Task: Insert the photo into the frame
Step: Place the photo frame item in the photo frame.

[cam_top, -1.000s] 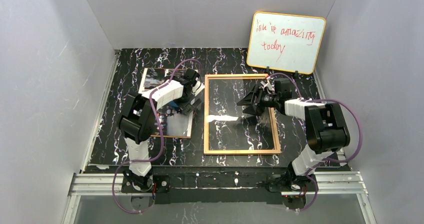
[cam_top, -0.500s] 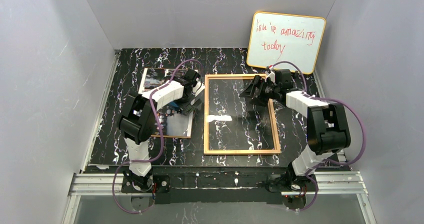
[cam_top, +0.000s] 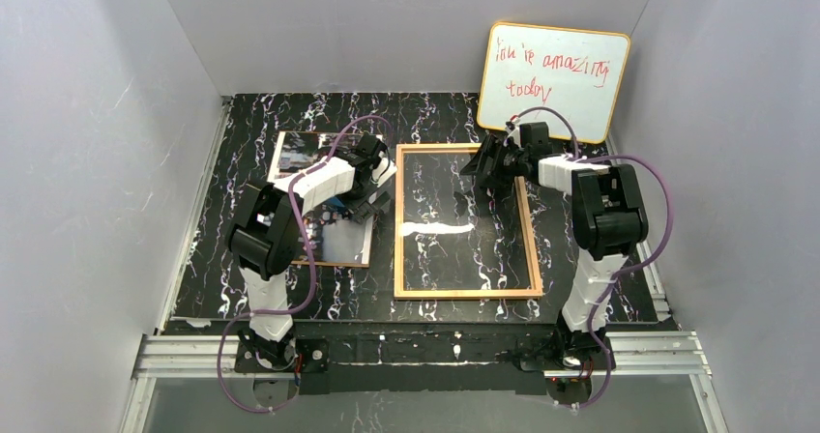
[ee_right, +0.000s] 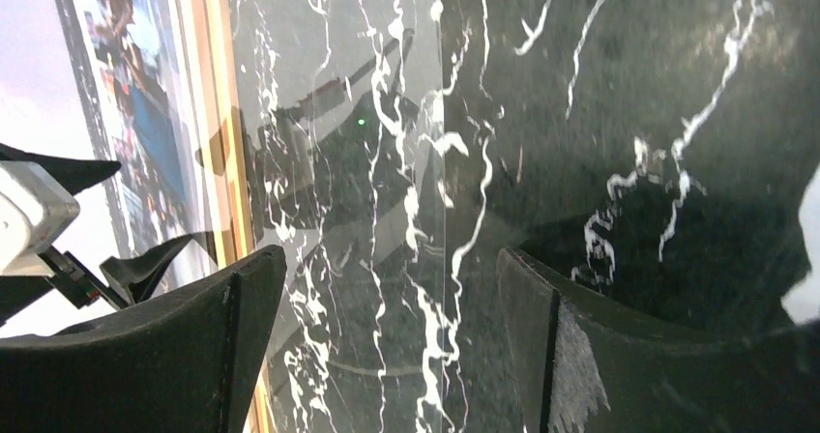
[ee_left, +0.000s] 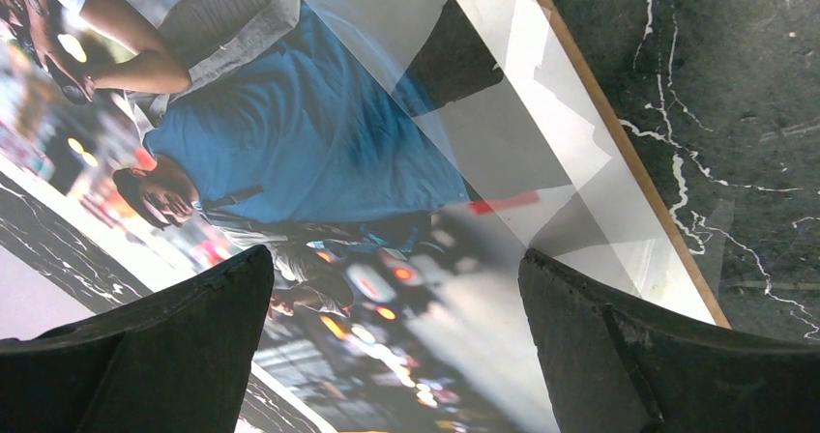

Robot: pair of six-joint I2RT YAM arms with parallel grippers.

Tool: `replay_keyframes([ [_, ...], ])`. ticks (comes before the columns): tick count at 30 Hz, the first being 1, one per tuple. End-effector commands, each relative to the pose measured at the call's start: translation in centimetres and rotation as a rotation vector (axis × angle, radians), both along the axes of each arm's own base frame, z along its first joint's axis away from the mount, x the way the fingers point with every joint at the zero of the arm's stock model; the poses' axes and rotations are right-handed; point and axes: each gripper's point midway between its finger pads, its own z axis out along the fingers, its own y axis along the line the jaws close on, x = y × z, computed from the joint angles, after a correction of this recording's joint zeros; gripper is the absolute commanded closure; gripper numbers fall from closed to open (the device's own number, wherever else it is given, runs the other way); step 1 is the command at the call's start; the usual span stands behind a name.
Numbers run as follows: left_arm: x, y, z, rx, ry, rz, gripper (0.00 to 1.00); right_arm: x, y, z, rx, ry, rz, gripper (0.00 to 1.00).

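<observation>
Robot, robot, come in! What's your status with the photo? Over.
Left hand open above the photo. Right hand open over the frame, far end. Photo flat beside the frame, not yet in. Nothing lying in the frame.

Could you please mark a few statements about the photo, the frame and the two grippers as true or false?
1. The photo lies inside the frame. False: it lies outside the frame, to its left.
2. The left gripper is open above the photo. True.
3. The right gripper is shut on the frame. False: it is open over the frame's far right corner, with nothing between its fingers.
4. The whiteboard stands propped against the back wall. True.
</observation>
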Motion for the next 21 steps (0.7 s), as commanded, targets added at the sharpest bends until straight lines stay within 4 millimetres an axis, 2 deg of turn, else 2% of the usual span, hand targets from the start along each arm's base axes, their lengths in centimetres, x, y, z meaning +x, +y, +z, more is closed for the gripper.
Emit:
replay_keyframes([
  [1,-3.0,1.1,-5.3,0.041,0.155,0.002,0.02,2.0,0.7,0.0,0.035,-0.045,0.03,0.12],
  [7,-2.9,0.9,-5.5,0.037,0.16,-0.007,0.03,2.7,1.7,-0.9,0.097,-0.033,0.05,0.14],
  [11,-3.0,1.0,-5.6,0.044,0.165,-0.01,0.03,2.4,2.6,-0.4,0.173,-0.026,0.077,0.17],
  [17,-3.0,1.0,-5.5,0.042,0.166,-0.012,0.04,0.7,4.1,2.3,0.341,-0.033,0.131,0.21],
  [21,-3.0,0.9,-5.5,0.038,0.165,-0.013,0.04,-1.0,4.8,5.1,0.464,-0.053,0.166,0.24],
])
